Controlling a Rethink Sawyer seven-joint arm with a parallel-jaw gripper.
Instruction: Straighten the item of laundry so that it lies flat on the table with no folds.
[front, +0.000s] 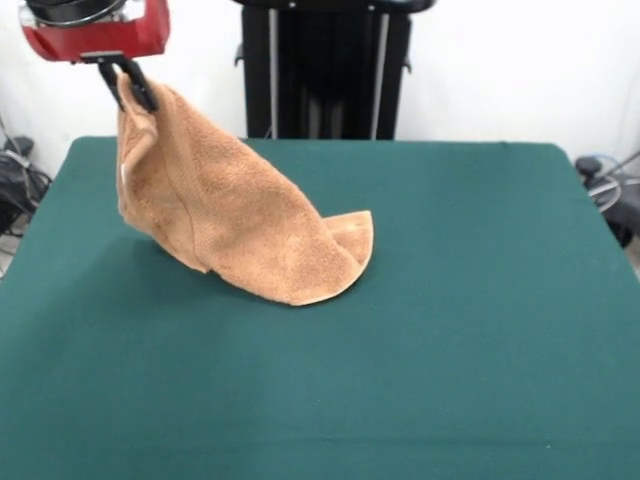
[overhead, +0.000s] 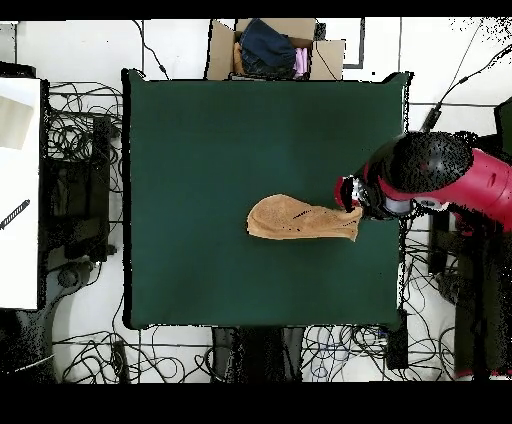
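Cardboard box (overhead: 275, 48) at the overhead view's top edge, holding dark and pink clothing (overhead: 270, 47). Loose black cables (overhead: 85, 130) spread over the white floor on several sides. White panel (overhead: 18, 190) at that view's left edge, with a dark pen-like object (overhead: 14, 214) on it.

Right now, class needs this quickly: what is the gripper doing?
Gripper: closed on the towel, holding one end up while the other end rests on the table.

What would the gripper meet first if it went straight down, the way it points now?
Probably the towel itself, which the gripper is shut on; the cloth hangs right under it, then the table near its edge.
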